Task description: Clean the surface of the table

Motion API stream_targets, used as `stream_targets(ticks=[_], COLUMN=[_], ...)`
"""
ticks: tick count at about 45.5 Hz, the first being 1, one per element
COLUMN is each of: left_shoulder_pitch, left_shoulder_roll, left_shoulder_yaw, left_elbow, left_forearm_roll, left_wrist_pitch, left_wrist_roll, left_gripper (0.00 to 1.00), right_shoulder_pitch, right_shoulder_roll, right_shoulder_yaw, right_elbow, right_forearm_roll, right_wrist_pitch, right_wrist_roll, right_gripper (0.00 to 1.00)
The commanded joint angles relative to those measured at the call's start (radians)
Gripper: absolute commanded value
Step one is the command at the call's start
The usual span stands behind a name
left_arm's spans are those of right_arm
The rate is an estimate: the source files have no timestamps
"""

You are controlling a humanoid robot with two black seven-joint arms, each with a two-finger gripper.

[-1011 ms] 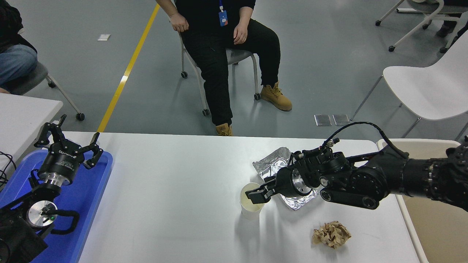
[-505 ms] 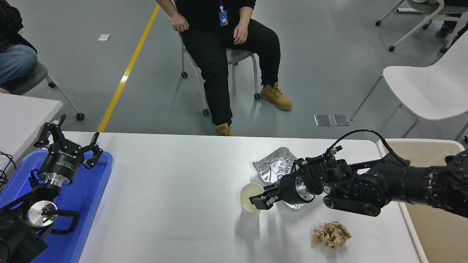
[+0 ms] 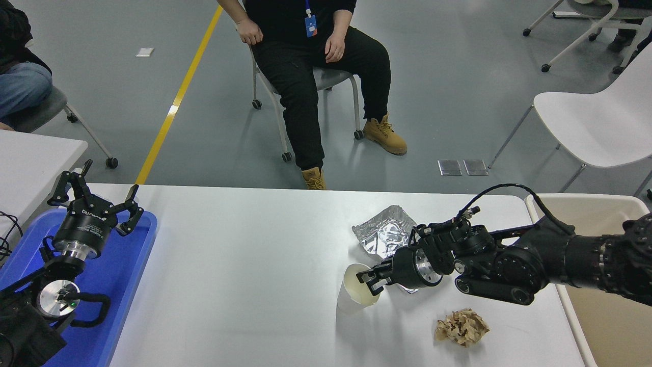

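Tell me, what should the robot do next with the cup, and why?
Probably lift the paper cup and carry it right to the beige bin: the right gripper pinches its rim, and the cup already tilts on the table surface.

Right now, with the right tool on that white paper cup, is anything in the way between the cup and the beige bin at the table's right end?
Nothing blocks a lifted carry. The white paper cup, tilted in the right tool, would pass over the crumpled silver foil tray and brown paper wad to the beige bin.
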Motion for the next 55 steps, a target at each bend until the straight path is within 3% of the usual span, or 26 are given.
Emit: stream_targets(ticks=[1,19,29,45,55], left_shoulder_pitch=[0.000,0.000,0.000,0.000,0.000], left_shoulder_roll=[0.000,0.000,0.000,0.000,0.000], left_shoulder_yaw=[0.000,0.000,0.000,0.000,0.000], left_elbow=[0.000,0.000,0.000,0.000,0.000], left_forearm_roll=[0.000,0.000,0.000,0.000,0.000], left_wrist_pitch=[0.000,0.000,0.000,0.000,0.000], left_wrist_roll=[-0.001,0.001,-0.001,0.001,-0.001], left_gripper=[1.00,1.00,1.00,1.00,1.00], right_shoulder_pitch=[-0.001,0.037,0.112,0.229,0.255], right_shoulder_roll=[-0.002,-0.061,-0.156,-0.311,-0.397], right_shoulder_yaw=[-0.007,0.071,0.139,0.184,0.289], right_elbow=[-0.001,-0.004,0.026,0.085,0.079], right_forearm_roll=[-0.005,0.030,0.176,0.386,0.425], right_wrist_pitch=[-0.001,-0.004,0.027,0.152,0.243], right_wrist_roll=[0.013,0.044,0.070,0.116,0.118], right_gripper=[0.00,0.00,0.00,0.00,0.00])
